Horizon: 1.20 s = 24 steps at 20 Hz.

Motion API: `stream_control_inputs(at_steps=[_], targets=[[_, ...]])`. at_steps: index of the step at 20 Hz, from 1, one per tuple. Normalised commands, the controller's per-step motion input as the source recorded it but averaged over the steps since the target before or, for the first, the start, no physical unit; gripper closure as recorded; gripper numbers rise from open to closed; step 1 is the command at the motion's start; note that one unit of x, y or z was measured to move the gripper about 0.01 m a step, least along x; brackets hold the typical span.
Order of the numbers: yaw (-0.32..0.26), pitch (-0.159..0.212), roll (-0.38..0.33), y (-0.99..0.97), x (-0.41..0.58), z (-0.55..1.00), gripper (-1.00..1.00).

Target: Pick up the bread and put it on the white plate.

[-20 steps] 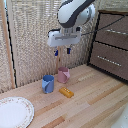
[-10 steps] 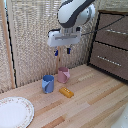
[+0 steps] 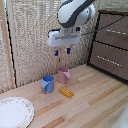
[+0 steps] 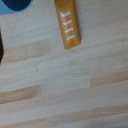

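Observation:
The toast (image 3: pixel 66 92) is a small flat orange-yellow block lying on the wooden worktable (image 3: pixel 95 102), just in front of the two cups. The wrist view shows the toast (image 4: pixel 67 23) from above, with pale marks on its top face. My clamp (image 3: pixel 62 52) hangs well above the table, roughly over the toast and in front of the pink cup, its two blue-tipped fingers apart and holding nothing. The white crockery (image 3: pixel 14 111), a large round plate with a speckled rim, rests at the front of the exterior view's left, far from the clamp.
A blue cup (image 3: pixel 48 83) and a pink cup (image 3: pixel 63 75) stand side by side behind the toast. A dark brown drawer cabinet (image 3: pixel 111 45) rises at the exterior view's right. A woven screen (image 3: pixel 30 40) closes off the back.

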Motion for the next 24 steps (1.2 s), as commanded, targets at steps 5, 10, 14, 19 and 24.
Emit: stream_control_inputs(at_steps=[5, 10, 14, 19, 24], targets=[[0.051, 0.051, 0.000, 0.09, -0.513, -0.21, -1.00], [0.081, 0.016, -0.005, 0.09, -0.412, -0.26, -1.00], [0.178, 0.000, -0.039, 0.03, -0.017, -0.39, -1.00], [0.203, 0.000, -0.051, 0.00, 0.053, -0.42, -1.00], [0.185, 0.017, -0.055, 0.00, -0.017, -0.45, -1.00]])
